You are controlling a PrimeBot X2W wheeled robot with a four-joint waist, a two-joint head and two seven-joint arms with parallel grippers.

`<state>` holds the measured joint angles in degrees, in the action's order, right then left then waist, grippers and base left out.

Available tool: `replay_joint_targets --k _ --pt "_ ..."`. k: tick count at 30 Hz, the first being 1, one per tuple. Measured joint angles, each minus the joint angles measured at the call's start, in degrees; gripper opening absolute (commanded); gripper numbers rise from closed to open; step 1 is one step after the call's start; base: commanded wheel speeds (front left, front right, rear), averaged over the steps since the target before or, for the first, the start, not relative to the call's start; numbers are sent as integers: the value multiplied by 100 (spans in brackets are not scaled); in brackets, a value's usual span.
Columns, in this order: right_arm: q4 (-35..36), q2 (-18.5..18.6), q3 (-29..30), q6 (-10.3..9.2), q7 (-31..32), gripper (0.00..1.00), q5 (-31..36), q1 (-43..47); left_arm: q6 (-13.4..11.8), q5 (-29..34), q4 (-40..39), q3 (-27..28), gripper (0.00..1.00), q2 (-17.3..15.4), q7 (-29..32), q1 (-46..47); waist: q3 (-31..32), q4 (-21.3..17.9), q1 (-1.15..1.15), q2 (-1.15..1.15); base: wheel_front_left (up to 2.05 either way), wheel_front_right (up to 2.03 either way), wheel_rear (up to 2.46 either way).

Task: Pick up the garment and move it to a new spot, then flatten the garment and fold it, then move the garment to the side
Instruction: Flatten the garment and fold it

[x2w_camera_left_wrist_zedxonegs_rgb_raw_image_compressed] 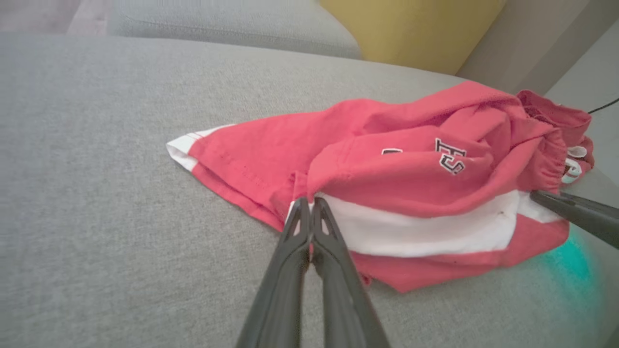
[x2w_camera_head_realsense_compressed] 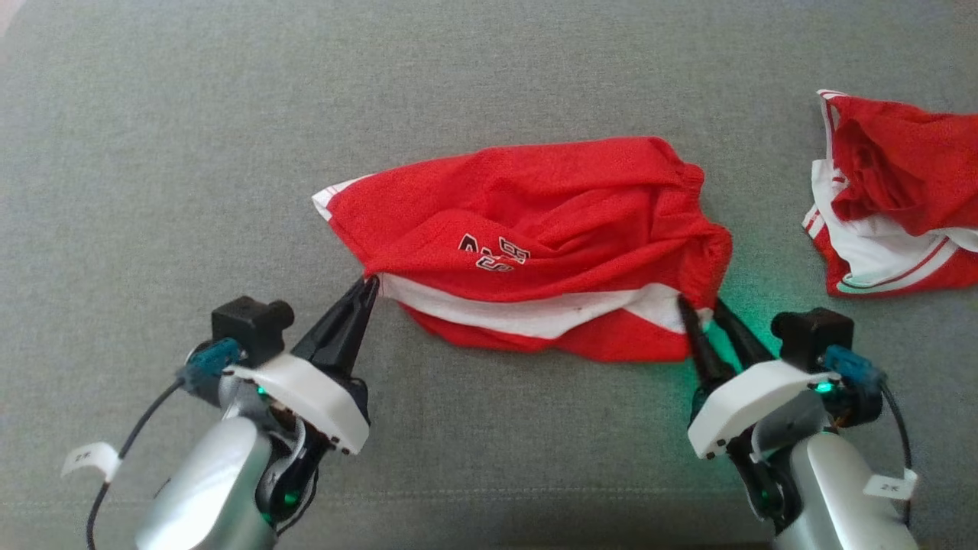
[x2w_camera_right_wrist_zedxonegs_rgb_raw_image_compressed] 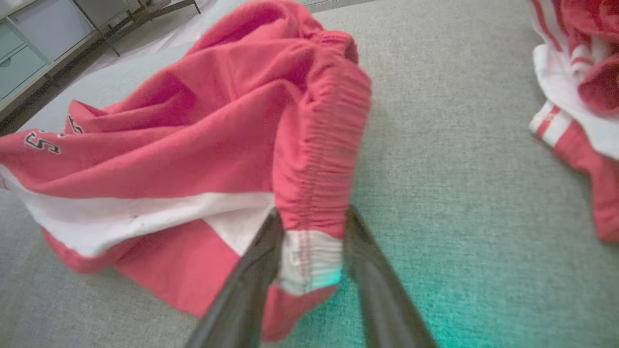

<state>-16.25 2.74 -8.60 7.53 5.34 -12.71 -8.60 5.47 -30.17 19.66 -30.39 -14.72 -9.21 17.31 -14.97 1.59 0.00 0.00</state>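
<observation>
- Now, the garment [x2w_camera_head_realsense_compressed: 535, 229] is pinched by the clenched left gripper [x2w_camera_head_realsense_compressed: 370, 286].
- Its waistband corner is straddled by the right gripper [x2w_camera_head_realsense_compressed: 701, 302], fingers apart.

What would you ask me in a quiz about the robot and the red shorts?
1. True or false: the left hand is pinched shut on the edge of the red shorts.
2. What sits between the two fingers of the right hand? A: the stretchy waist corner of the red shorts. B: a sock. C: nothing at all.
3. Fill in the word: the other red clothes lie on the robot's ____ side.

Key: 1 true; 2 A; 3 right.
</observation>
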Motion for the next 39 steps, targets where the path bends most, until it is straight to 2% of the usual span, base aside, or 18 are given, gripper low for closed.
replay_joint_targets --k 3,8,10,12,21,27,33,39 --pt "112 1 44 0 -141 0 33 2 -90 0 -208 89 0 -7 -163 -4 47 13 0 0 0 0 0" --pt "702 1 137 0 -216 0 137 2 -292 0 -762 341 0 -76 -335 -63 177 4 0 0 0 0 0" --pt "1268 1 202 0 -181 0 222 2 -416 1 -1336 522 0 -175 -381 -131 311 -2 0 0 0 0 0" --pt "1452 2 238 0 -159 0 250 2 -479 5 -1536 566 0 -204 -400 -155 359 -2 0 0 0 0 0" --pt "3226 86 625 0 352 0 330 2 -981 162 -3315 937 0 -407 -348 -186 865 45 0 0 0 0 0" --pt "4290 88 795 0 798 0 330 12 -1172 343 -4176 1093 0 -609 -14 -32 1177 69 0 0 0 0 0" --pt "4638 81 869 0 1039 0 311 133 -1284 344 -4443 1102 0 -659 218 16 1314 24 0 0 0 0 0" --pt "4518 65 856 0 1090 0 158 152 -1251 319 -4281 1079 0 -658 263 62 1200 7 0 0 0 0 0"
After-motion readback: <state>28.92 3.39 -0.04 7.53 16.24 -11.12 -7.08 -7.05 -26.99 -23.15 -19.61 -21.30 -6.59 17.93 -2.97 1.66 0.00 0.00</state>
